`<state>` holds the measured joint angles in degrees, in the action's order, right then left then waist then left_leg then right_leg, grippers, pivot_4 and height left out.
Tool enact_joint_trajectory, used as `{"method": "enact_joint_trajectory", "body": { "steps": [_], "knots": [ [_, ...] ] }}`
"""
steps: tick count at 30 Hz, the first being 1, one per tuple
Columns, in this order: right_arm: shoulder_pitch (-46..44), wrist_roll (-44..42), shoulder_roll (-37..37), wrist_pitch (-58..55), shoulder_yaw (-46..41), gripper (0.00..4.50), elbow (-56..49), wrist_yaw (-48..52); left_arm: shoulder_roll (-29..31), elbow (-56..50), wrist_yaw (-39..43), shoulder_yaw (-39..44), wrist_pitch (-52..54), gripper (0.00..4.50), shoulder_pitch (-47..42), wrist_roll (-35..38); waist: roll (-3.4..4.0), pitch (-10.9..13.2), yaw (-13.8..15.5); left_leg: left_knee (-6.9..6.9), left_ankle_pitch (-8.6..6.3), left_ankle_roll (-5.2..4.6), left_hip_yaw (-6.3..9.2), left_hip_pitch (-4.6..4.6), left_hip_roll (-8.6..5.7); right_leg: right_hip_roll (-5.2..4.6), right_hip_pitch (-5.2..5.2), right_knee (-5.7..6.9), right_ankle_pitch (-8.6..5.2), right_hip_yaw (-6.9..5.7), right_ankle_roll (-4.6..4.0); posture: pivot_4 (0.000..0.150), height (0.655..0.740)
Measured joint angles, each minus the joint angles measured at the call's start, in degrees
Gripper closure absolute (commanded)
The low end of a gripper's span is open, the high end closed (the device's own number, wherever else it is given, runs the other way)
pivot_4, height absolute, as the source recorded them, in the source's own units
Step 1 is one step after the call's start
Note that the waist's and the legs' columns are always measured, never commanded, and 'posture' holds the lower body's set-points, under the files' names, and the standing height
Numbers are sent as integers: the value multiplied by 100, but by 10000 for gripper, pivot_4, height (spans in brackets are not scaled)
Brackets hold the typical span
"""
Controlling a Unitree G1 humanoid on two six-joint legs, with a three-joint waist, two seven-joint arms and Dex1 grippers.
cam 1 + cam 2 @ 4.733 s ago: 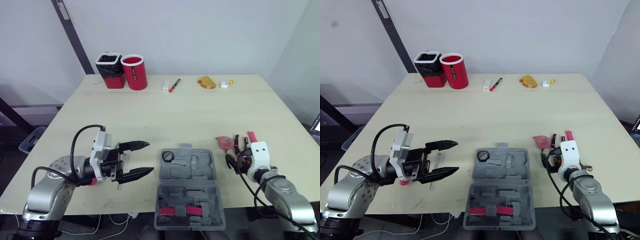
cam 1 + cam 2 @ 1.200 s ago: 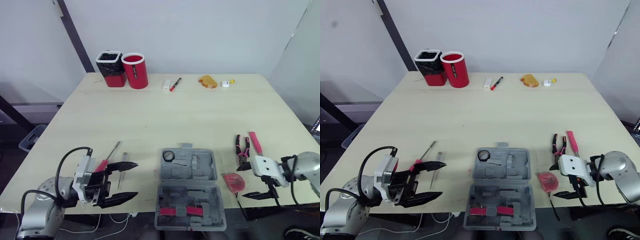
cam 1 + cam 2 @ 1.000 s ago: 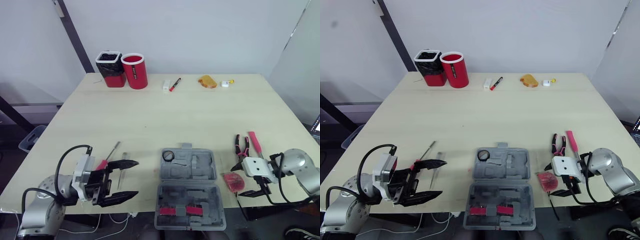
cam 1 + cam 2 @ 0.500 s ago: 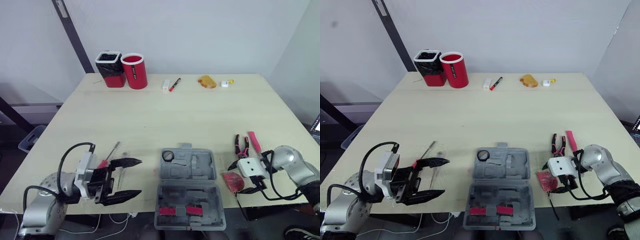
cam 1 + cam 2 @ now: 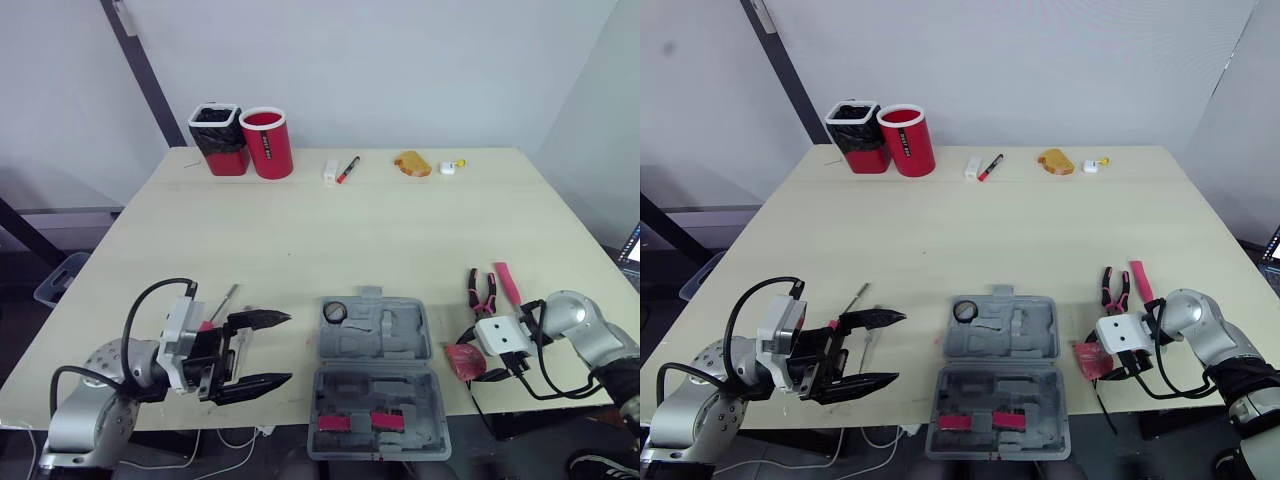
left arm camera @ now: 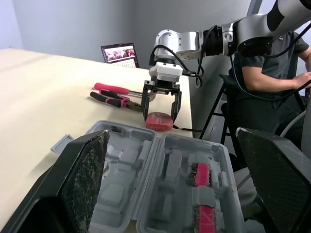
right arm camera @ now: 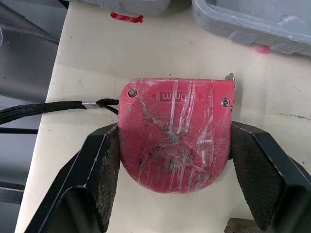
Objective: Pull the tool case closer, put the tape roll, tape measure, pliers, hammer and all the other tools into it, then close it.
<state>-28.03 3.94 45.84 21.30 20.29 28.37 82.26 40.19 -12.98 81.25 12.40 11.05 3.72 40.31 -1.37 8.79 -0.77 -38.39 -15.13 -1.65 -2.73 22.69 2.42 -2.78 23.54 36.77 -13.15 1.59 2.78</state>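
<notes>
Tape measure [image 7: 175, 136] lies near the counter's [image 5: 350, 230] front edge, right of the open tool case [image 5: 375, 372]; your right gripper's [image 6: 161, 110] jaws clamp its sides, likely for lifting; left gripper's [image 5: 281, 348] jaws apart, idle.

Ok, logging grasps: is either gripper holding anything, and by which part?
Right gripper pinches the red tape measure by its two opposite side edges, flat on the table. Left gripper is open, holding nothing.
</notes>
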Motion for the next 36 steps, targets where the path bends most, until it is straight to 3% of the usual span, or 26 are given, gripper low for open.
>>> {"method": "enact_joint_trajectory", "body": {
  "steps": [5,6,8,11,13,24,36],
  "knots": [
    [-93,-249,202,-1818,-127,16659,-1758,52,-29,-7,-194,16,64,0,46,36,11,6,2,1,0,0,11,1,2,0,6,3,0,1,0,1500,7400],
    [-235,-291,320,-2769,-91,16659,-2361,173,-46,-8,-256,38,64,0,90,37,15,9,3,0,0,0,13,3,2,-2,9,4,0,2,1,1500,7400],
    [-761,-387,418,-4474,-32,16659,-3294,338,-58,-7,-351,63,65,0,102,38,19,11,1,0,0,0,17,5,4,-2,12,4,1,2,0,1500,7400],
    [-1577,-380,343,-6076,290,16659,-4035,376,-71,-4,-410,79,55,0,109,38,17,9,3,2,-1,1,24,5,20,-3,12,2,0,-6,-3,1500,7400],
    [-1980,-202,237,-6565,689,16659,-4123,351,-72,8,-427,97,40,0,130,37,17,10,3,2,-1,1,23,7,20,-7,17,-1,0,-8,-3,1500,7400],
    [-2824,807,-763,-7515,2598,16659,-3174,-206,-114,308,-516,276,-280,0,198,-63,15,9,-17,4,0,1,15,22,-8,-15,27,2,0,-13,-2,1500,7400],
    [-3064,1096,-1399,-7465,3086,16659,-2174,-522,-222,472,-418,259,-473,0,296,-190,14,8,-10,3,0,1,10,24,-9,-16,26,3,1,-18,-1,1500,7400]
  ]
}}
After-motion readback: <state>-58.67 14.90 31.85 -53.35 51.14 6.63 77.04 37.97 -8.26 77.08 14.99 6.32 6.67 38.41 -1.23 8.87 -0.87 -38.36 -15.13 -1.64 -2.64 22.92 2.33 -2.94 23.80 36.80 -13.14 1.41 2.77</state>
